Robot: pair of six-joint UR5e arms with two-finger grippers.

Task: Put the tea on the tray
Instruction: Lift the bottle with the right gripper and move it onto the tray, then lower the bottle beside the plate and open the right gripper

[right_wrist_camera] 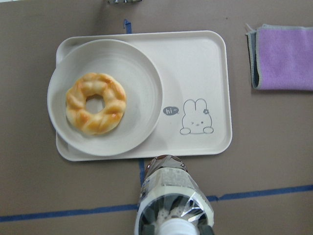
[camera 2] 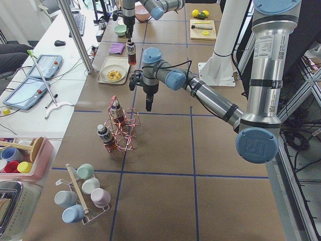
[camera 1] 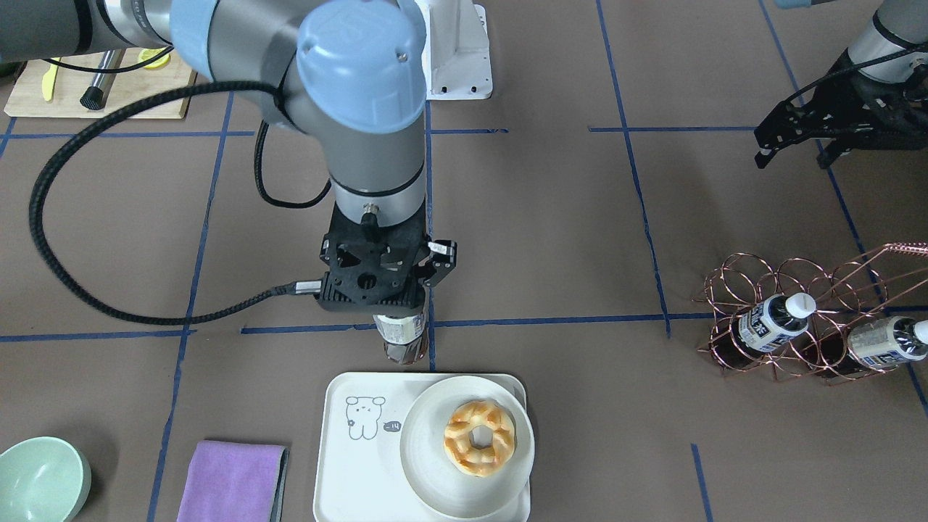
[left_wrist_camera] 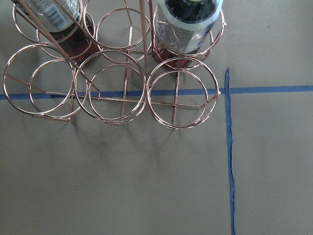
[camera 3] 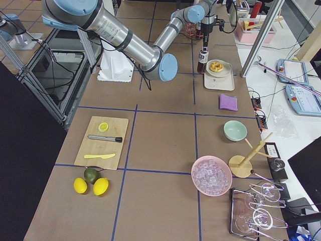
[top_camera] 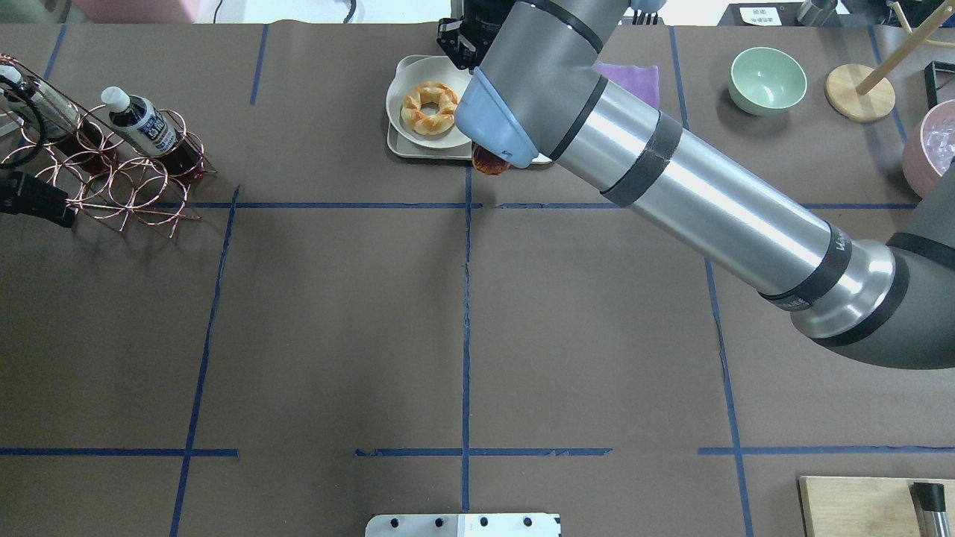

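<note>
Right now, in the front-facing view, my right hand (camera 1: 395,310) points down at centre frame, pinching the tea (camera 1: 404,341) by its top. The bottle stands upright just above the upper rim of the tray (camera 1: 348,471), not over it. A round plate (camera 1: 428,449) with a doughnut (camera 1: 479,438) fills the tray's right half. My left hand (camera 1: 794,154) sits in the upper right corner, fingers (camera 1: 763,154) spread with nothing between them, above a copper wire rack (camera 1: 797,279) holding two more bottles (camera 1: 772,322).

From overhead, the right arm (top_camera: 709,201) covers much of the tray. Only the tea's brown base peeks out at the tray's lower edge, top centre. The left hand is cut off at the left edge.

Both side views show the bottle vertical under the right hand, next to the tray. I cannot tell whether its base touches the table (camera 2: 165,150).

On the left wrist view, rack rings fill the upper half, with bottles lodged in the top ones.

On the right wrist view, the tea sits at bottom centre, its base just below the tray's lower rim. A line-drawn animal (right_wrist_camera: 195,117) shows right of the plate.
</note>
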